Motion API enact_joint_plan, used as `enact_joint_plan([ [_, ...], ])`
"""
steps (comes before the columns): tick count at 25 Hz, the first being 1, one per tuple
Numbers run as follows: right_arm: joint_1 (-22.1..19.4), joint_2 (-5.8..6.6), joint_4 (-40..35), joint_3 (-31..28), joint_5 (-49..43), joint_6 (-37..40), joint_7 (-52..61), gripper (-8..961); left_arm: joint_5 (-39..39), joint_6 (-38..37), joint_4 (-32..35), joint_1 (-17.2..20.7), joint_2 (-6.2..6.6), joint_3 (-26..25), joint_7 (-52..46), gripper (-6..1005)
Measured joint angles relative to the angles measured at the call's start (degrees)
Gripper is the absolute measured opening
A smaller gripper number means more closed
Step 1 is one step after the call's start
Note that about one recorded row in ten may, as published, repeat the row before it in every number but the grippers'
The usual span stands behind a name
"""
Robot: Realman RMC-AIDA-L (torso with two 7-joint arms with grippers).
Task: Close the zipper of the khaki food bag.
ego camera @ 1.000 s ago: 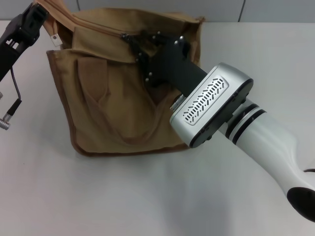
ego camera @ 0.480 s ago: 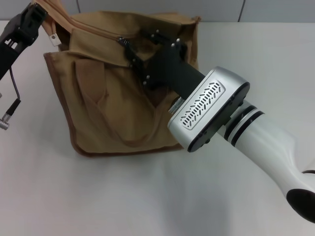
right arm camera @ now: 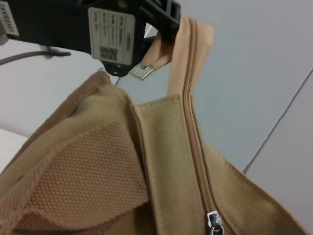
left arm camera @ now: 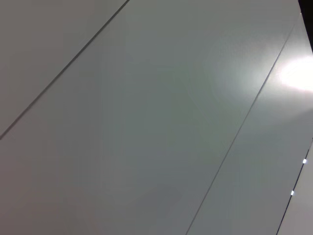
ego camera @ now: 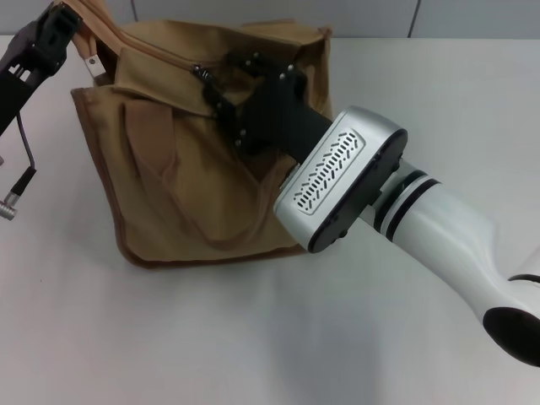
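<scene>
The khaki food bag (ego camera: pixel 169 177) stands on the white table, its top leaning toward my left side. Its zipper (ego camera: pixel 156 52) runs along the top. My left gripper (ego camera: pixel 67 18) at the far left corner is shut on the zipper's tan end strip, also seen in the right wrist view as the left gripper (right arm camera: pixel 166 24) clamped on the strip. My right gripper (ego camera: pixel 205 80) is over the bag's top, part open at the silver slider (right arm camera: pixel 213 223). The zipper (right arm camera: pixel 193 112) between slider and end strip looks joined. The bag's right side is partly hidden by my right arm.
A small silver tag (right arm camera: pixel 142 72) hangs under the left gripper. A cable with a metal plug (ego camera: pixel 10 202) dangles at the left edge. My right wrist housing (ego camera: pixel 337 181) covers the bag's right side. White table (ego camera: pixel 253 337) lies in front. The left wrist view shows only grey panels (left arm camera: pixel 146 122).
My right gripper has slid leftward along the zipper toward the left gripper, and the bag's top has leaned left with it. The left gripper has held still.
</scene>
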State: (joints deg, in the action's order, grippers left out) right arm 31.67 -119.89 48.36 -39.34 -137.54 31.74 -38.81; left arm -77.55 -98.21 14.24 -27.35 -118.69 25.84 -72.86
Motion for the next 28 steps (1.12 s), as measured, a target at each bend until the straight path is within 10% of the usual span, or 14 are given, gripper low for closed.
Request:
enact_joint_plan([
  [9, 0.0, 0.0, 0.1, 0.0, -0.2, 0.4, 0.0, 456, 0.1, 0.0, 0.1, -0.1, 0.0, 0.0, 0.0, 18],
  [20, -0.2, 0.0, -0.1, 0.2, -0.2, 1.5, 0.0, 89, 0.1, 0.0, 0.1, 0.0, 0.04, 0.0, 0.0, 18],
  [28, -1.6, 0.0, -0.3, 0.8, -0.2, 4.8, -1.5, -1, 0.1, 0.0, 0.3, 0.1, 0.04, -0.1, 0.0, 18],
])
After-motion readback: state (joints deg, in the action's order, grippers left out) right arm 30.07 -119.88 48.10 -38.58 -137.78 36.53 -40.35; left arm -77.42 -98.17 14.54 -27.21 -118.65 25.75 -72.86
